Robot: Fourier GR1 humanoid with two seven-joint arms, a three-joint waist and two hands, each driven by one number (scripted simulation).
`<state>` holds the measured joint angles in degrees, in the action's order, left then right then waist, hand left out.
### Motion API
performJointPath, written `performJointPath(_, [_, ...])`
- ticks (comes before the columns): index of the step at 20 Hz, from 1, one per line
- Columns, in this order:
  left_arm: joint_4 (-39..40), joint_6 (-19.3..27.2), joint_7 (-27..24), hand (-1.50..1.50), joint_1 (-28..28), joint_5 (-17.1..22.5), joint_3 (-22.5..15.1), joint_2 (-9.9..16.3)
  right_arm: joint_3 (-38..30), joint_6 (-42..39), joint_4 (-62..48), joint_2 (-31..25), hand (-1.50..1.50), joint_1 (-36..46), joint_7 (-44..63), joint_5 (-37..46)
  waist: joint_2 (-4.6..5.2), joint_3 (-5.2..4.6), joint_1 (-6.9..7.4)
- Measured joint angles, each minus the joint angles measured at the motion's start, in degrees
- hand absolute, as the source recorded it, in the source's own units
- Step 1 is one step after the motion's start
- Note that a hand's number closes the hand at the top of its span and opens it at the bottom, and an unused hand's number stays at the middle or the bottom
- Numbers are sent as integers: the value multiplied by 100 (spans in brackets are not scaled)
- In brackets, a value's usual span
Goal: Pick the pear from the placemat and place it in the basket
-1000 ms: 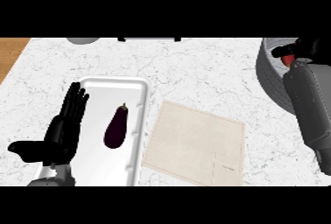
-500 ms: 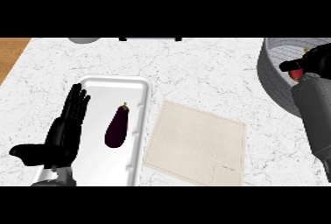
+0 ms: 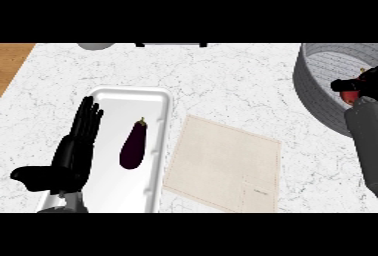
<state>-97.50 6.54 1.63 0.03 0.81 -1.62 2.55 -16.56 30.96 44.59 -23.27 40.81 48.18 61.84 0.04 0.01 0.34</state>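
The left hand [image 3: 72, 150] rests open, fingers straight, over the left edge of the white tray [image 3: 159, 150], beside an eggplant [image 3: 133, 145]. Right of the tray, the placemat [image 3: 221, 165] lies bare, so the pick looks done. Farther off, the right hand [image 3: 354, 86] is curled over the grey basket [image 3: 314, 95], with a bit of red showing in its grasp, probably the pear [image 3: 362, 72], though mostly hidden. What is left seems to be the release into the basket.

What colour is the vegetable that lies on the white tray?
The eggplant is dark purple, almost black, with an olive-green stem. It shows best in the head view, lying on the tray.
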Motion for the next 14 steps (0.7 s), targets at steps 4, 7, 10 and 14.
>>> performJointPath(4, [91, 24, -112, 0, 21, -73, -7, -29, -78, -45, -129, -66, -150, -108, -184, -233, 2, 1, 1])
performJointPath(7, [93, 12, -42, 0, -68, -60, 25, -18, -95, 96, -175, -60, -150, -176, -384, -362, -2, -5, 0])
performJointPath(10, [96, -15, -118, 0, -21, -64, -1, -44, -134, 334, -250, -82, -150, -142, -594, -458, 3, -1, 9])
performJointPath(14, [-47, -12, -32, 0, 43, -71, 10, -17, -168, 727, -83, -125, -150, -207, -890, -539, 0, 1, 8])
